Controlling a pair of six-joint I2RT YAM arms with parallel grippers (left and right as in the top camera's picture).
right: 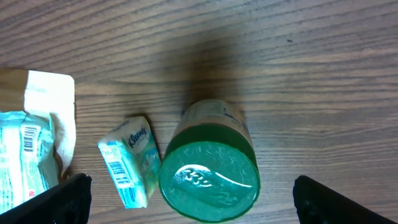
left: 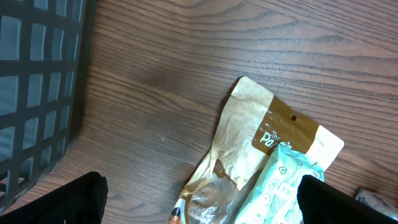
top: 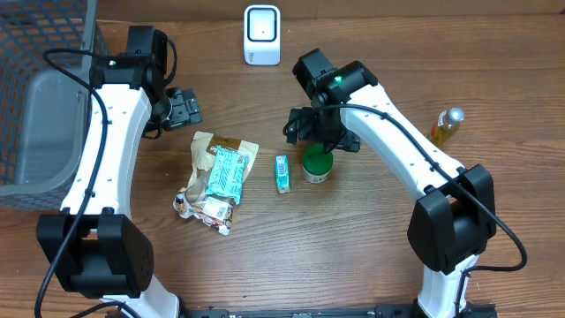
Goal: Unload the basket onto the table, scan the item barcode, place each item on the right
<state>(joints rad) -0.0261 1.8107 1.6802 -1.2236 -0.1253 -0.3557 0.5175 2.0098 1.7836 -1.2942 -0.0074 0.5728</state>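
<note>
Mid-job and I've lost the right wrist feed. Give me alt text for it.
A green-lidded jar stands upright on the wooden table, between the fingers of the open right gripper, touching neither. A Kleenex pack lies just left of it, with a teal packet at the left edge.

One top view, two wrist views.
Overhead looks straight down on the whole brown wooden table [top: 265, 265]; both wrist cameras face downward from close above; all three share the pale green plastic snack wrapper [top: 228, 172] [left: 283, 186] [right: 18, 155].

The table [top: 291, 261] is brown with wavy wood lines. The jar [right: 210, 165] has a shiny green lid. The tissue pack [right: 129, 163] is white and blue. The basket [left: 37, 81] is black mesh.
</note>
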